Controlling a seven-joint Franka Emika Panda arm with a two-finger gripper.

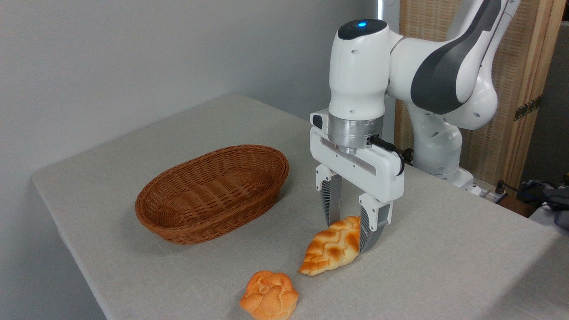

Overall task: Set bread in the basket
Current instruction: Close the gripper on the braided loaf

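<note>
Gripper point(351, 226) over the bread point(331, 249), lower centre of the frame.

Its fingers point(331, 200) straddle the loaf's upper end, close against both sides (contact unclear); the loaf lies on the desk point(444, 258). Empty basket point(213, 193) sits centre-left, bun point(269, 296) at bottom centre.

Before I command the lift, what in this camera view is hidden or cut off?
- Far end of the bread: hidden behind the gripper fingers, so contact and grip cannot be judged.
- Bun: its bottom is cut by the lower frame edge.
- Basket: the floor nearest the camera is hidden by its near wall.
- Arm base: partly hidden behind the arm itself.
</note>
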